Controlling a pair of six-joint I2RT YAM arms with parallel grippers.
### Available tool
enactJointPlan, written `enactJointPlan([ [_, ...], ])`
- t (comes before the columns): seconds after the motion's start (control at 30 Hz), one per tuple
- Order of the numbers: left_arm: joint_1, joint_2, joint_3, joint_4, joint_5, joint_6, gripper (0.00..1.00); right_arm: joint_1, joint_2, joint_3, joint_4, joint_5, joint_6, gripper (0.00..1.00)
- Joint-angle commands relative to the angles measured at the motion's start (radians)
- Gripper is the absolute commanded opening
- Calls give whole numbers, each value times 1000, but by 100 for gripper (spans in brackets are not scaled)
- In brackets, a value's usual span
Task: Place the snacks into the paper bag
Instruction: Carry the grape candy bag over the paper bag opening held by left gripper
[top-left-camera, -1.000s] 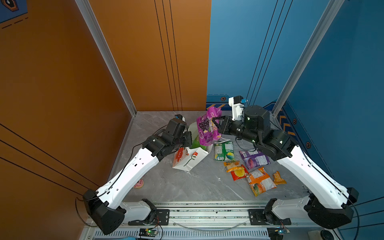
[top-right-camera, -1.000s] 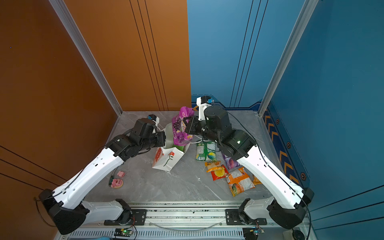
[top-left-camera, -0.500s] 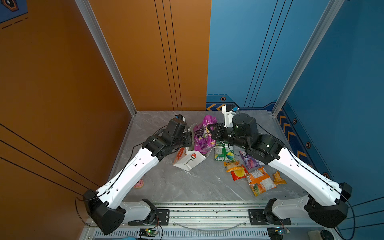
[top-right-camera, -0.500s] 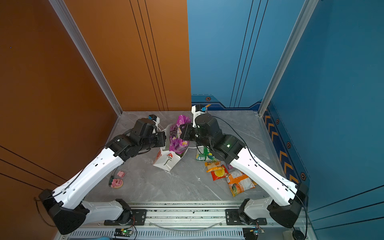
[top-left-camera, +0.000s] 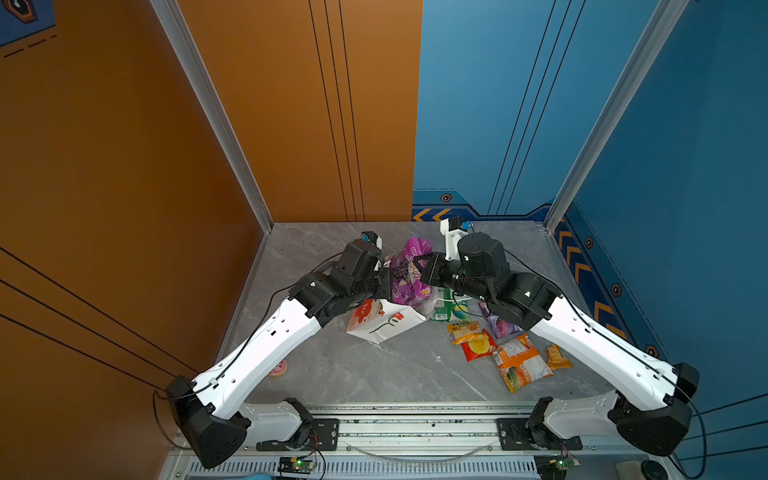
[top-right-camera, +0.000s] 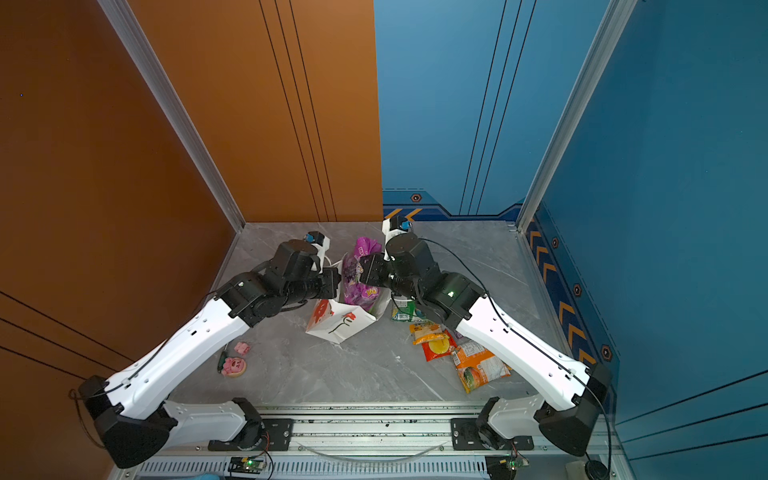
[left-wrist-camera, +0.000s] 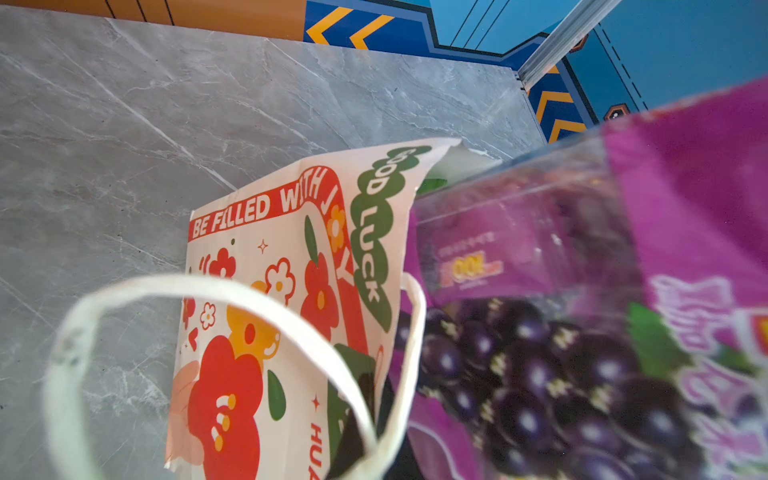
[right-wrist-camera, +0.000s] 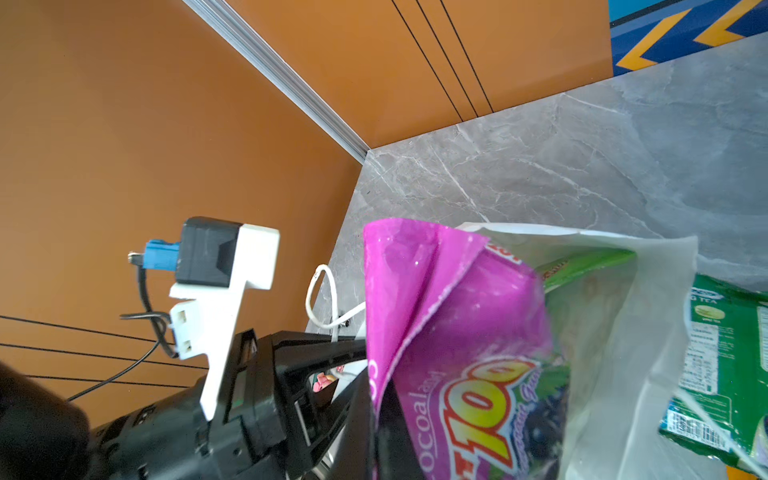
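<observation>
Centre of frame, right tool (top-left-camera: 419, 270) is clenching purple grape packet (top-left-camera: 402, 286), long axis standing upright, lower end sitting inside paper bag (top-left-camera: 386, 326); left tool (top-left-camera: 385, 286) is clamping bag rim.

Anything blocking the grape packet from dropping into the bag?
Nothing visible. The right gripper holds the grape packet at the open mouth of the paper bag; the left gripper pinches its rim aside. A green packet lies inside, leaving room.

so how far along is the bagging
Done: green packet inside the paper bag. In hand: right gripper holds the purple grape packet in its mouth; left gripper grips the rim. Left: green-white packet, small purple packet, red packet, orange packet, small orange packet.
</observation>
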Motion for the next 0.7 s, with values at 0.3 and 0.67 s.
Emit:
enactJointPlan([
  [0.3, -27, -28, 17, 45, -44, 12, 0, -5, -51, -90, 105, 145, 60, 0],
  [0.67, -22, -26, -10, 45, -69, -15, 0, 64, -15, -79, 54, 268, 37, 0],
])
